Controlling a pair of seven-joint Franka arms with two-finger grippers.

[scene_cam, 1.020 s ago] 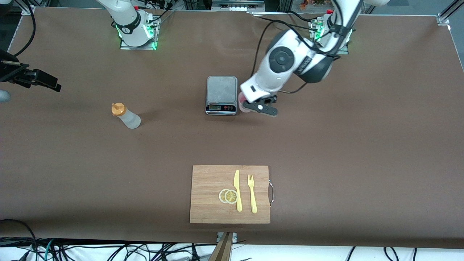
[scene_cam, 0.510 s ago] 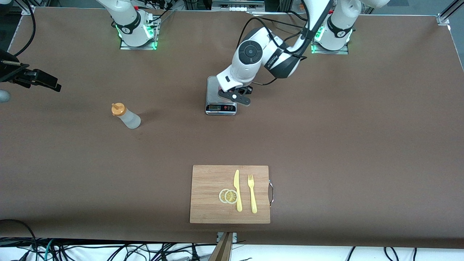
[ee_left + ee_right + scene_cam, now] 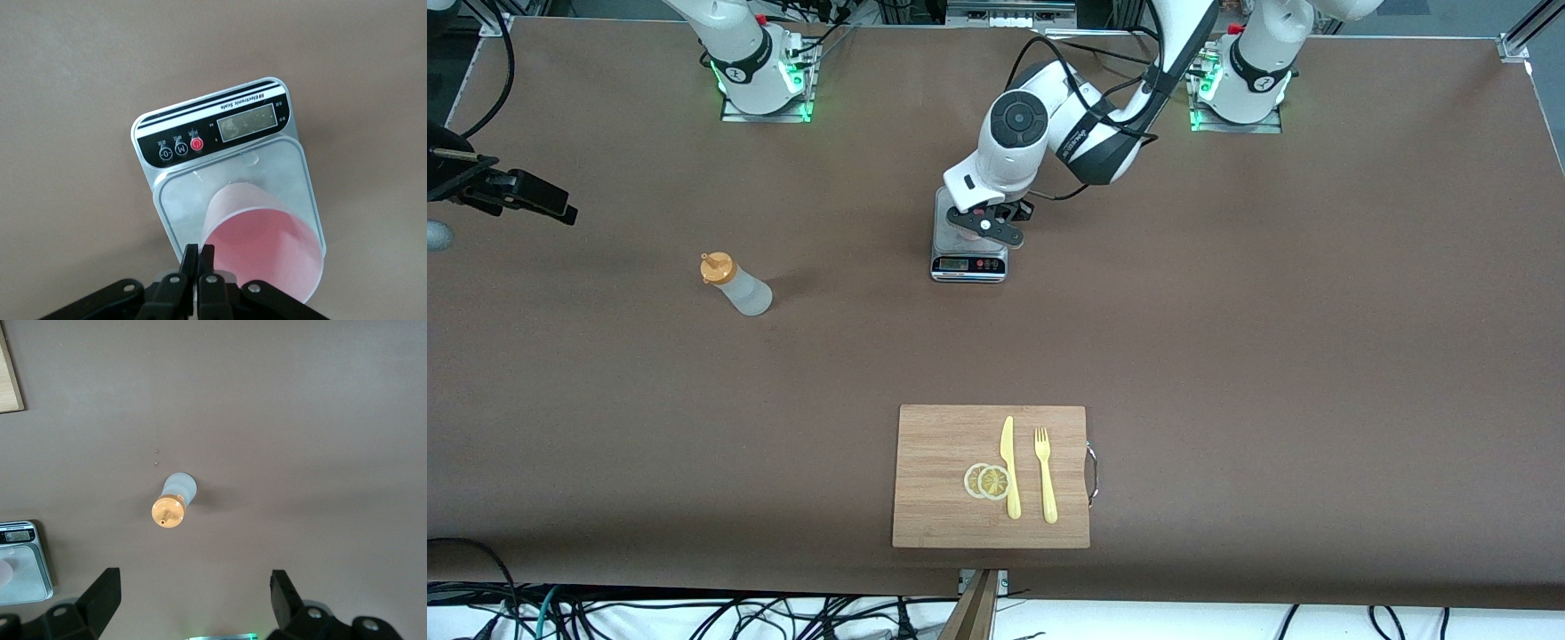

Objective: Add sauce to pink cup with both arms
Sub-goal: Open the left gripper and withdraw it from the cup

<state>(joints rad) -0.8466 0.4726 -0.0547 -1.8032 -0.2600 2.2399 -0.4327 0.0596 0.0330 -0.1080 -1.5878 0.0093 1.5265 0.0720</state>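
Observation:
The pink cup (image 3: 267,247) hangs tilted over the platform of a small kitchen scale (image 3: 970,253), with my left gripper (image 3: 199,248) shut on its rim. In the front view that left gripper (image 3: 985,227) sits over the scale and mostly covers the cup. Whether the cup's base touches the platform I cannot tell. The sauce bottle (image 3: 735,284), whitish with an orange nozzle cap, stands alone on the table toward the right arm's end. My right gripper (image 3: 193,580) is open and empty, high above the sauce bottle (image 3: 173,500).
A wooden cutting board (image 3: 938,444) lies nearer the front camera than the scale. On it are a yellow knife (image 3: 1009,467), a yellow fork (image 3: 1045,476) and two lemon slices (image 3: 987,481). The arm bases stand along the table's edge farthest from the camera.
My left arm has carried the pink cup from beside the scale to over its platform. The right gripper and the sauce bottle have not moved.

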